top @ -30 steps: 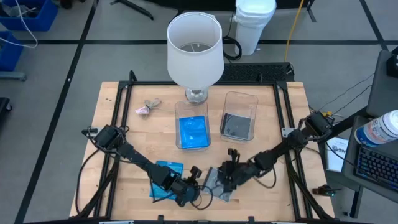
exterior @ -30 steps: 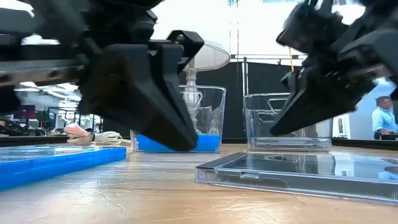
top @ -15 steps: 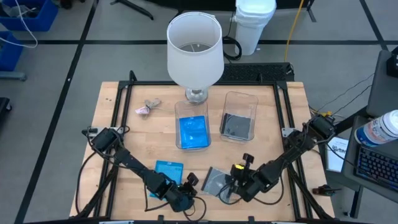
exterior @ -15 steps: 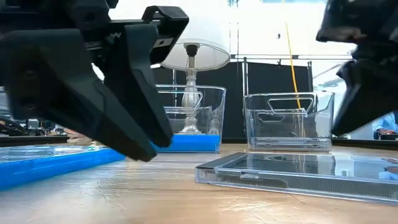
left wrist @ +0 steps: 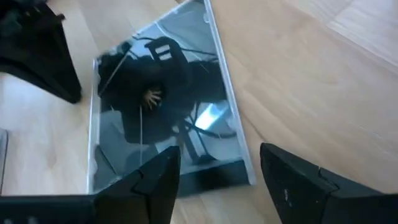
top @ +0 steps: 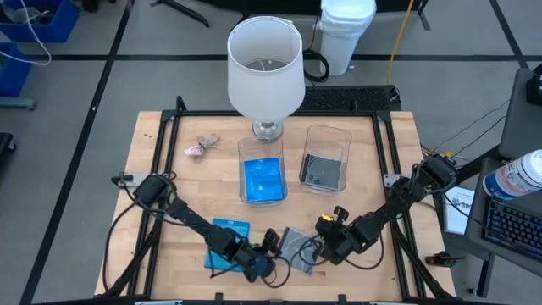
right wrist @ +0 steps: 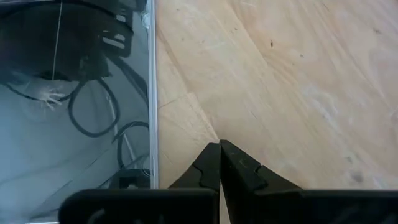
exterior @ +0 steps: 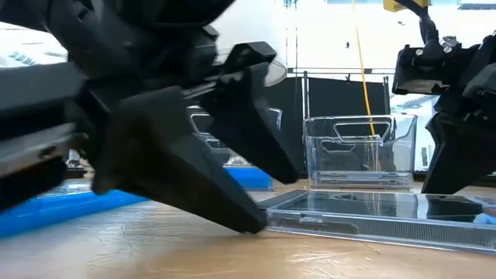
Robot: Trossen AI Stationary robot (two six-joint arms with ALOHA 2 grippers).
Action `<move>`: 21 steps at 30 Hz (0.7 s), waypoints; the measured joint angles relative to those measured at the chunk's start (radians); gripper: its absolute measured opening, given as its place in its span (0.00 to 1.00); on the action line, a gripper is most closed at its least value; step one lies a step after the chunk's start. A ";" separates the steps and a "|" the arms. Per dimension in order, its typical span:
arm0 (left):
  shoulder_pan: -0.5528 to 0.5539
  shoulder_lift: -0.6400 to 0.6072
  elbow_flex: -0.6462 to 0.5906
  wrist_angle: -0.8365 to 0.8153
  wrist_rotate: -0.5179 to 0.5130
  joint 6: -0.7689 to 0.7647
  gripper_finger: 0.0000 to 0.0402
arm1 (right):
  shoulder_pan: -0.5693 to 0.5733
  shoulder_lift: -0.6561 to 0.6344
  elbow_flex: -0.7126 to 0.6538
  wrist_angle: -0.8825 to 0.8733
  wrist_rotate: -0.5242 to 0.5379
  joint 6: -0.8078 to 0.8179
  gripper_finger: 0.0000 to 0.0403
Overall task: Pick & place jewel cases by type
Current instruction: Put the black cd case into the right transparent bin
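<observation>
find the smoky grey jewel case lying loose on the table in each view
high view: grey jewel case near the front edge, between both grippers.
low view: flat, right foreground.
left wrist view: fills the centre.
right wrist view: left side, much of its face showing.
Shared landmark: left gripper, open at its edge.

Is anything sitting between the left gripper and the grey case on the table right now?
Nothing visible. The left gripper is open right at the grey case's near edge, bare wood around it. The right gripper is shut, beside the case's far side, not in the path.
</observation>
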 joint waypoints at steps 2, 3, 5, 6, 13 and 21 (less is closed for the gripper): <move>0.005 0.020 0.001 0.027 -0.003 0.019 0.57 | 0.000 0.000 -0.007 0.032 -0.003 -0.009 0.00; 0.006 0.023 0.001 0.029 -0.008 0.032 0.57 | 0.000 0.000 -0.012 0.057 -0.003 -0.019 0.00; 0.007 0.035 0.000 0.042 -0.012 0.043 0.56 | 0.000 0.000 -0.032 0.117 -0.002 -0.043 0.00; 0.008 0.037 0.000 0.051 -0.019 0.044 0.56 | -0.001 0.000 -0.044 0.165 -0.004 -0.056 0.00; 0.008 0.040 -0.001 0.065 -0.087 0.070 0.55 | -0.003 0.000 -0.171 0.493 -0.056 -0.111 0.00; 0.019 0.042 -0.004 0.115 -0.121 0.118 0.55 | -0.004 0.002 -0.298 0.756 -0.105 -0.139 0.00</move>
